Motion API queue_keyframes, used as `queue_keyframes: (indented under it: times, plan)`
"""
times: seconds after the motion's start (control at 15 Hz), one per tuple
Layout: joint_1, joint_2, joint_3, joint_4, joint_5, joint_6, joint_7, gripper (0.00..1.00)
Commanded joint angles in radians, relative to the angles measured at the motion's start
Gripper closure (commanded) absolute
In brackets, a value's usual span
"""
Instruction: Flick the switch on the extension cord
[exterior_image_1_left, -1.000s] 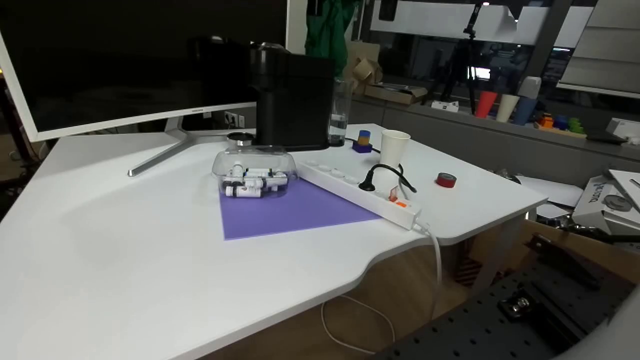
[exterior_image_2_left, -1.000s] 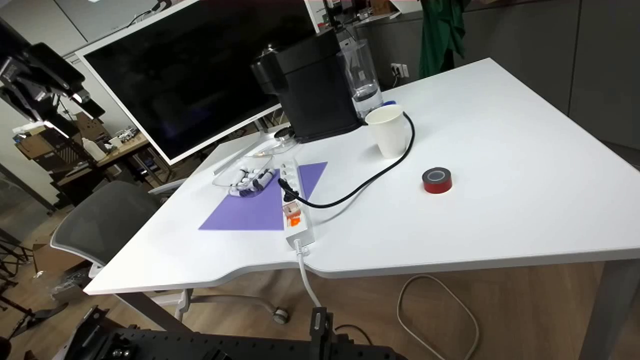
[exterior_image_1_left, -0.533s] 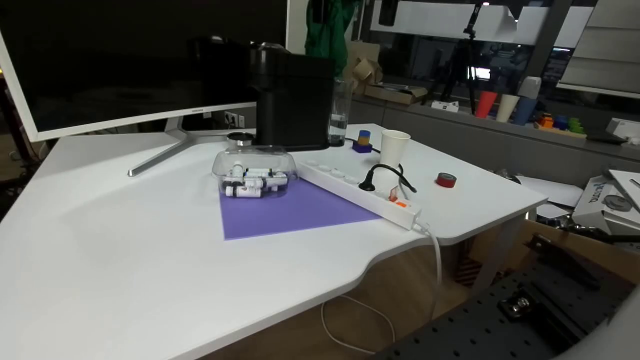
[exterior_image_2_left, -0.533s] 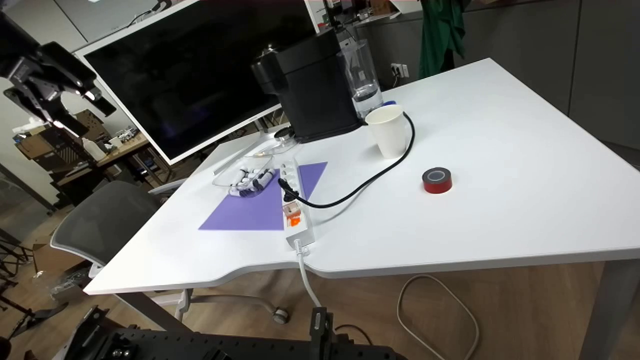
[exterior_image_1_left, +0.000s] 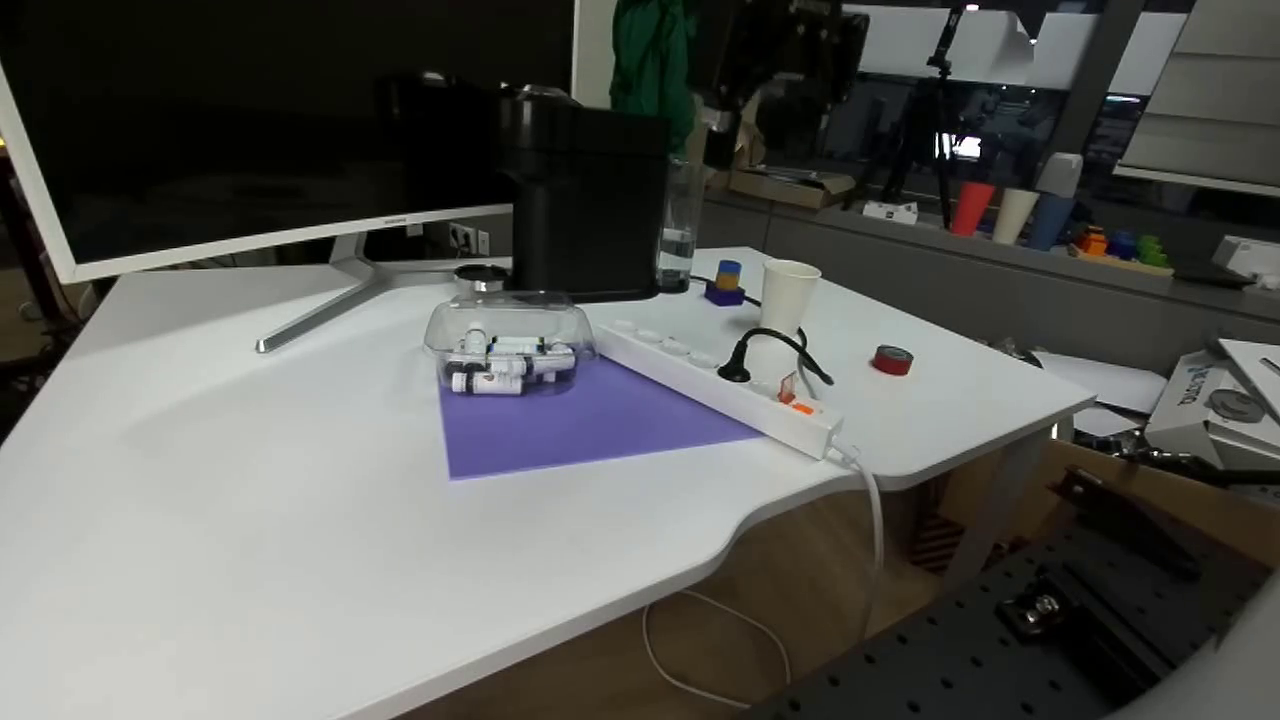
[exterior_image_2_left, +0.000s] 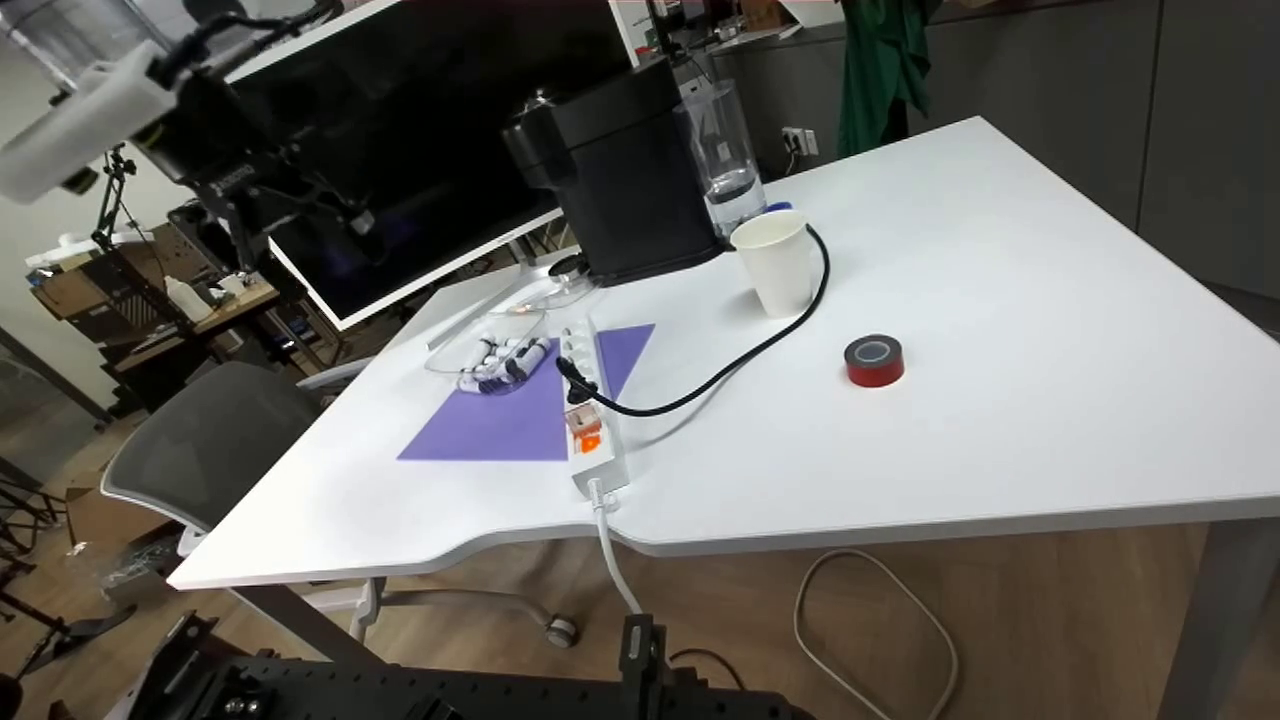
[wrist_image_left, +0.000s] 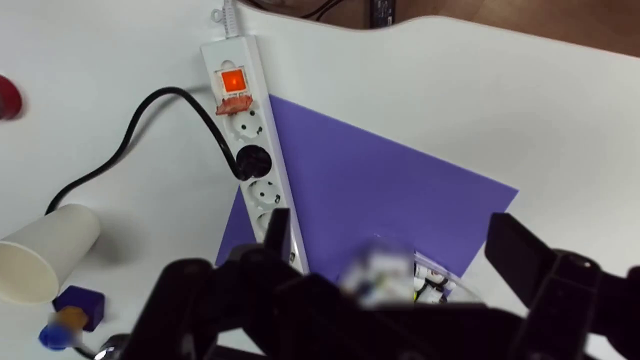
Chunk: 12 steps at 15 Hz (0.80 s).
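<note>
- In an exterior view, we're gazing across the desk towards the monitor!
- In an exterior view, lengthwise down the extension cord, switch end nearest!
- Wrist view: closest in, looking steeply down!
- All three share that extension cord!

On the white table I see a purple sheet, a clear plastic tub of white tubes resting partly over it. An upright paper cup stands apart from a red-sided roll of tape. I also see a black coffee machine, a dark-screened monitor, and a small stack of blue, orange and purple blocks near the cup. Beyond hangs a green cloth.
</note>
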Motion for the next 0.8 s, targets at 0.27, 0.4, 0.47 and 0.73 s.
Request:
queue_keyframes:
  times: [0.27,0.4,0.47,0.73]
  plan:
    - [-0.03,0.1,-0.068,0.019,0.011,0.027,-0.072,0.0]
    - [-0.044,0.123,-0.061,0.018,-0.018,0.041,-0.073,0.0]
    - [-0.053,0.137,-0.063,0.018,-0.034,0.053,-0.084,0.0]
    - [-0.087,0.23,-0.092,0.015,-0.075,0.151,-0.122,0.33]
